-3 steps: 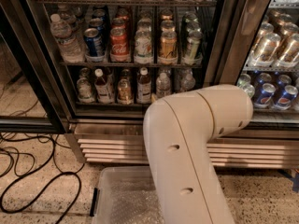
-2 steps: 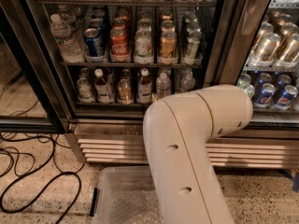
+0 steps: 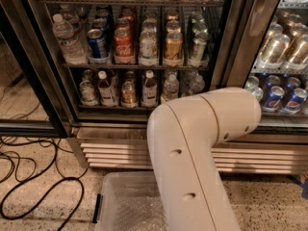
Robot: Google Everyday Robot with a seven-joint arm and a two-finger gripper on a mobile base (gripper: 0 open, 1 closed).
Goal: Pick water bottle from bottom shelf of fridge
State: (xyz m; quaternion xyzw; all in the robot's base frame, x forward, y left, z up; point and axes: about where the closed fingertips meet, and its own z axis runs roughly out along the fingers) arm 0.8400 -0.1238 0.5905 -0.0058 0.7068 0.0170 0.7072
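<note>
The claw is out of view beyond the cream arm (image 3: 192,148), so I cannot tell whether it is spread or pinching anything. The water bottle (image 3: 171,87) stands upright on the bottom shelf (image 3: 108,107) of the fridge (image 3: 120,153), just right of 1 brown-liquid bottle (image 3: 149,88); the arm's elbow hides the shelf's right part

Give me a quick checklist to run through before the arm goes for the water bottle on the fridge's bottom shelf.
1. Water bottle found on bottom shelf: ok.
2. Bottle upright, cap on: ok.
3. End effector placement: cannot tell, it is out of view; only the arm shows.
4. Fridge door open at this bay: cannot tell.
5. Room around bottle: not ok, brown bottle close beside it.
</note>
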